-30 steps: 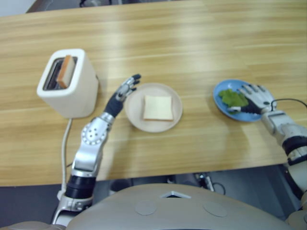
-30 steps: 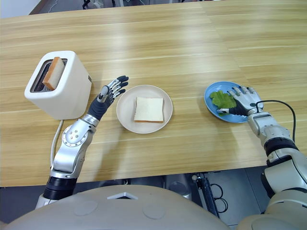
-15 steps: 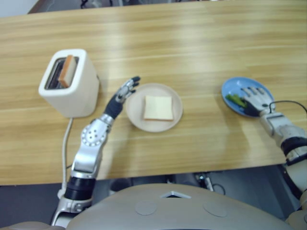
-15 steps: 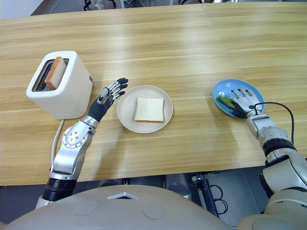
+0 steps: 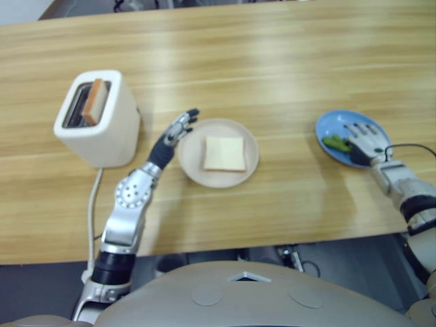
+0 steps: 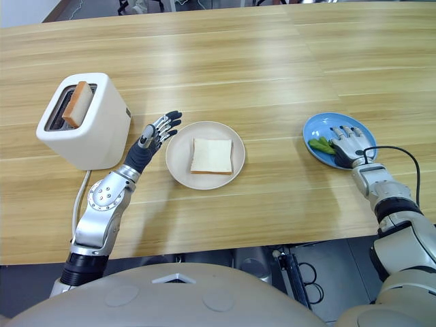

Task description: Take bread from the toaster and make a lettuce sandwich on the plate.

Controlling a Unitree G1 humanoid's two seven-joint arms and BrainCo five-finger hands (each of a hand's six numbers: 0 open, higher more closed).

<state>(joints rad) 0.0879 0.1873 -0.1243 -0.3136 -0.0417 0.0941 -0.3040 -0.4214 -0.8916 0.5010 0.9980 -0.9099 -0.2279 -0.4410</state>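
A white toaster (image 6: 95,139) stands at the left with one browned slice of bread (image 6: 73,105) upright in its slot. Right of it lies a beige plate (image 6: 180,163) holding a white slice of bread (image 6: 211,155). My left hand (image 6: 155,135) hovers between toaster and plate, open, fingers pointing up and right, holding nothing. At the right sits a blue plate (image 6: 327,126) with green lettuce (image 6: 317,144). My right hand (image 6: 347,145) lies palm down over that plate, fingers stretched out, covering most of the lettuce; a green strip sticks out to its left.
The toaster's cord (image 6: 80,199) runs down to the table's front edge beside my left forearm. A black cable (image 6: 398,151) loops off my right wrist. Bare wooden table (image 6: 272,68) stretches behind and between the plates.
The blue plate and my right hand slid a little to the right during the last second, and the hand now covers more of the lettuce. The left arm kept still.
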